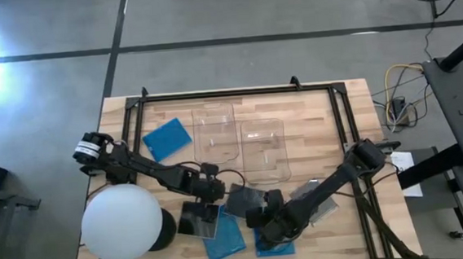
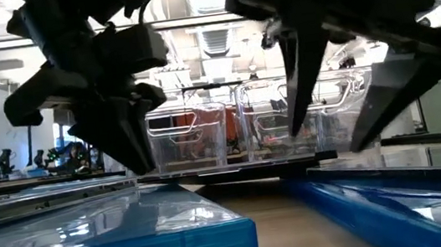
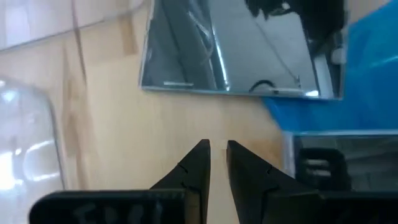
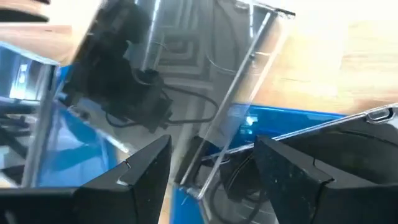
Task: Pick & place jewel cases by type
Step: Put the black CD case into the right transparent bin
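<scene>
Several jewel cases lie flat on the wooden table. One blue case (image 1: 167,138) sits apart at far left. Near the front lie a dark glossy case (image 1: 197,218), a blue case (image 1: 225,238), a dark case (image 1: 245,200), a blue case (image 1: 274,242) and a grey case (image 1: 315,198). My left gripper (image 1: 213,189) (image 3: 215,149) hangs low over bare wood with its fingers nearly together, just short of a dark case (image 3: 236,50). My right gripper (image 1: 262,219) (image 4: 211,162) is open. Its fingers straddle a dark glossy case (image 4: 180,74) that overlaps a blue case (image 4: 286,124).
Two clear plastic bins (image 1: 215,131) (image 1: 265,149) stand side by side at the table's middle, beyond the grippers. A big white ball (image 1: 122,223) sits at the near left corner beside the left arm. A black frame (image 1: 237,92) runs around the table's far and side edges.
</scene>
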Controlling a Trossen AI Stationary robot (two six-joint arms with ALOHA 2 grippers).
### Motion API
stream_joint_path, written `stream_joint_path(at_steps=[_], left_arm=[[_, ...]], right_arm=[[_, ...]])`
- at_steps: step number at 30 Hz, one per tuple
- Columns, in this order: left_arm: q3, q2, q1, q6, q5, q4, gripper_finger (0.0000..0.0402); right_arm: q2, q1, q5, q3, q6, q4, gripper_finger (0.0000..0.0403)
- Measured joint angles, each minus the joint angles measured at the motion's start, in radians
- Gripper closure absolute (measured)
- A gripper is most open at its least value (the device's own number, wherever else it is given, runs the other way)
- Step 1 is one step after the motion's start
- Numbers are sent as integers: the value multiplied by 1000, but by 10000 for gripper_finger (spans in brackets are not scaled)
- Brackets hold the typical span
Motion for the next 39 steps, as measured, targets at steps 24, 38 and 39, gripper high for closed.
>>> stream_joint_path(at_steps=[24, 38, 39], left_arm=[[11, 3, 33, -235, 130, 33, 365], [14, 79, 30, -205, 132, 89, 365], [14, 82, 31, -205, 131, 89, 365]], right_arm=[[3, -48, 14, 5, -64, -71, 179], [68, -58, -42, 2, -65, 54, 179], [71, -59, -44, 2, -56, 57, 179]])
